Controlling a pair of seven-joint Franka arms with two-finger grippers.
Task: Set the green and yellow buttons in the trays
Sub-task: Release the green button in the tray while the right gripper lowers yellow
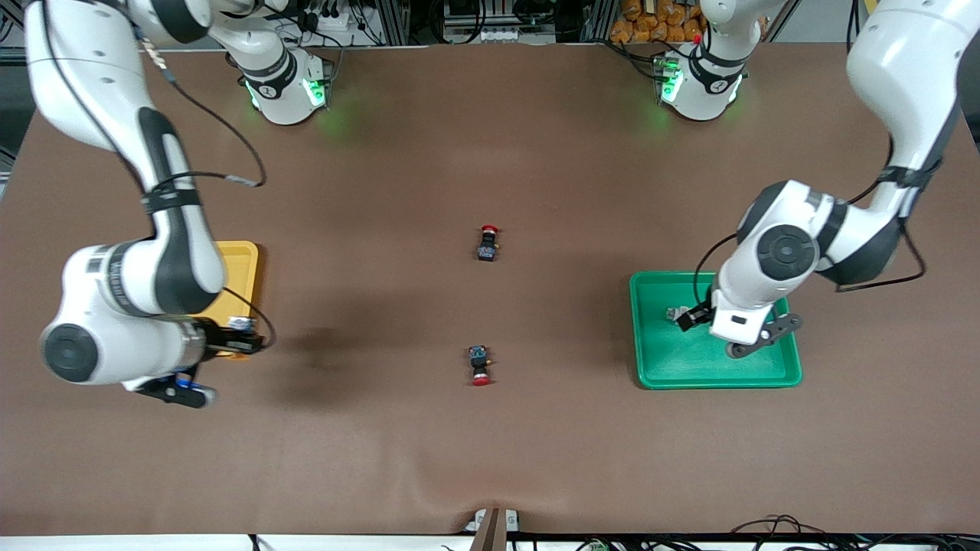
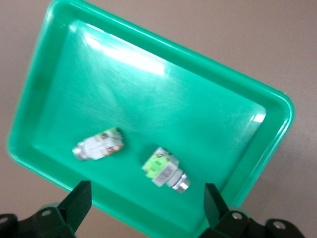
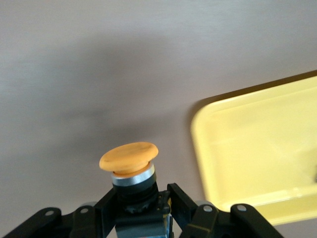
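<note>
While the right gripper (image 3: 141, 208) hangs at the yellow tray's (image 1: 243, 264) edge, jaws clamped on a yellow button (image 3: 130, 163), the left gripper (image 2: 148, 208) gapes over the green tray (image 2: 237, 84), both green buttons (image 2: 166, 171) inside. Release too early and that button lands on the surface (image 1: 490, 138) beside the rim.

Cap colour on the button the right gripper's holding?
Orange-yellow cap on a black body, held by the right gripper; clearest in right wrist view.

The green tray (image 2: 257, 106) is glossy plastic, the yellow tray (image 3: 257, 144) smoother satin plastic; the brown table cover (image 1: 490, 444) looks matt.
</note>
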